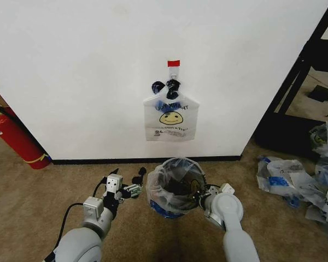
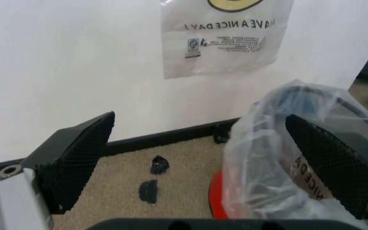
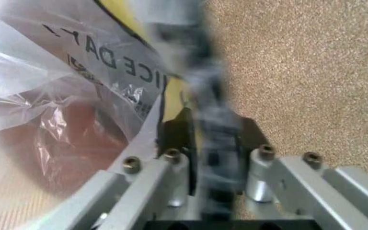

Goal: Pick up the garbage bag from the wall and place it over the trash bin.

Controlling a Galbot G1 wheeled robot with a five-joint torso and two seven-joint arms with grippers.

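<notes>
1. Even, soft indoor light; the white wall (image 1: 71, 71) reads bright without glare.
2. Motion blur smears the bin rim between the right gripper (image 3: 212, 139) fingers.
3. The left gripper (image 2: 200, 158) pads look soft.

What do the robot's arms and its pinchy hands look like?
Both arms are smooth, rounded, light grey tubes. The left arm has a black cable looping along it and boxy white and silver blocks near the wrist. The left gripper has two wide black pads with a bumpy grid texture. The right gripper has silvery metal links with round bolts and dark fingertips.
</notes>
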